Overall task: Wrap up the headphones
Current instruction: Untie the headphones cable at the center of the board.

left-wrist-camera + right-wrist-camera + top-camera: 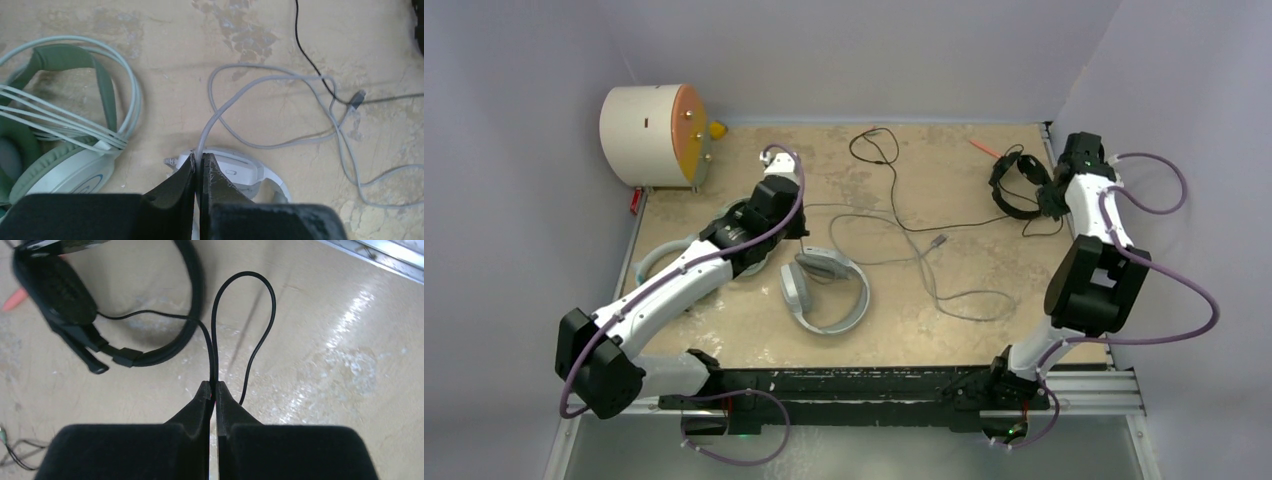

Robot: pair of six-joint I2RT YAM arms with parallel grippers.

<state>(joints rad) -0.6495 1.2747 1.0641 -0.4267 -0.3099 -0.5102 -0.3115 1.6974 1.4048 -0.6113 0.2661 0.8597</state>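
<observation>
Headphones [824,292], grey cable [206,131] in left jaws, black cable [213,355] in right jaws

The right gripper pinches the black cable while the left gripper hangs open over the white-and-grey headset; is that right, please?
No: the left wrist view shows the left gripper shut on the grey cable; the right gripper does pinch the black cable.

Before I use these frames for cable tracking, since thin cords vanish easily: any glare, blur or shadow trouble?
Right wrist: bright glare streaks the table at right; the black cable reads crisp, the black headset slightly soft. Left wrist: even light, faint shadow beside the grey cable; the fingers are dark and near. Top external: diffuse, no glare.
</observation>
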